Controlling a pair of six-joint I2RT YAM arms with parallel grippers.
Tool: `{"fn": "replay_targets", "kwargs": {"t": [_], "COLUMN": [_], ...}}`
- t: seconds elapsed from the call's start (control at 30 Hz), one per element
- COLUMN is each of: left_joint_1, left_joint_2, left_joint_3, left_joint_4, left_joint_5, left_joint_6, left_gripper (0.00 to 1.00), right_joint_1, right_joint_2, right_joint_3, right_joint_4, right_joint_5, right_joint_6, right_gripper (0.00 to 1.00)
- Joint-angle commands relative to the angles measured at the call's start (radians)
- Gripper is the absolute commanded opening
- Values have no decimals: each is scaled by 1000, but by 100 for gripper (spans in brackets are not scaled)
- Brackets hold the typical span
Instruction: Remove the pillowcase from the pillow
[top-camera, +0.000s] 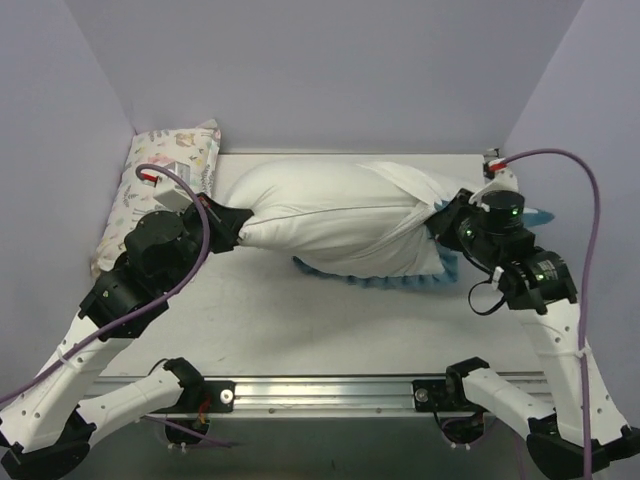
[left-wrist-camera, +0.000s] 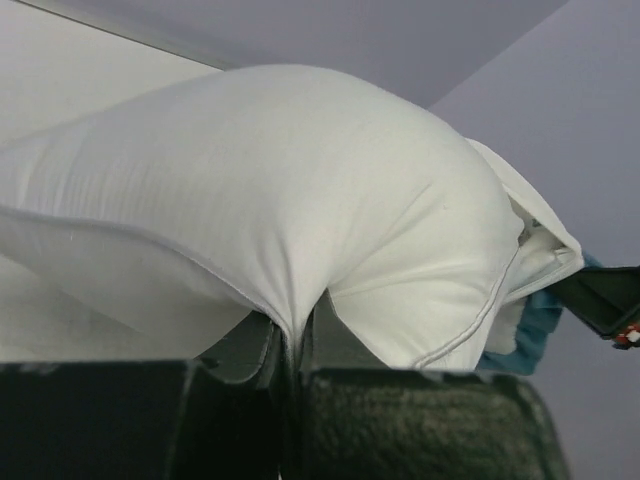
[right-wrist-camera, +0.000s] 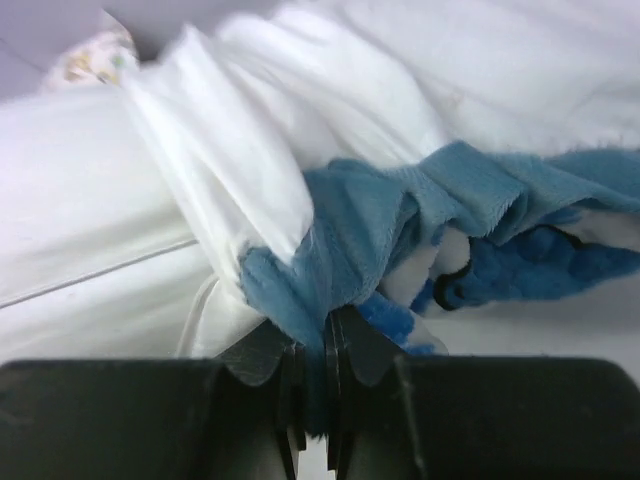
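Stretching across the middle of the table (top-camera: 300, 335), the pillow (top-camera: 320, 205) is pulled lengthwise between the two arms. The left gripper (top-camera: 237, 228) has its fingers (left-wrist-camera: 245, 352) pressed together on the pillow's left corner, pinching the white cloth at a piped seam. The right gripper (top-camera: 437, 222) has its fingers closed on the pillowcase (top-camera: 372, 277), with the teal frill and a fold of the plain white face caught between them. The pillowcase sits gathered over the right end of the pillow, white side outward, drawn into tight pleats toward the right gripper. Its frilled edge hangs above the table just under the pillow's near side, and a bit of it shows past the right arm. A small printed pillow (top-camera: 160, 175) lies at the far left corner, behind the left arm.
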Motion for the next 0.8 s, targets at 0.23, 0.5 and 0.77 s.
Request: {"fn": "replay_targets", "kwargs": {"t": [0.23, 0.5, 0.77], "left_joint_1": [21, 77, 211], "left_joint_2": [-19, 85, 159], "left_joint_3": [21, -158, -180], "left_joint_4": [37, 86, 176], "left_joint_5": [-74, 24, 102], "left_joint_6": [-20, -164, 3], "left_gripper": [0, 23, 79], "right_joint_1": [-30, 98, 136], "right_joint_2": [178, 679, 894], "right_joint_3": [516, 479, 516], "right_joint_4": [-158, -72, 37], "right_joint_5": [-142, -132, -141], "right_joint_6": [-115, -174, -157], "right_gripper": [0, 0, 17]}}
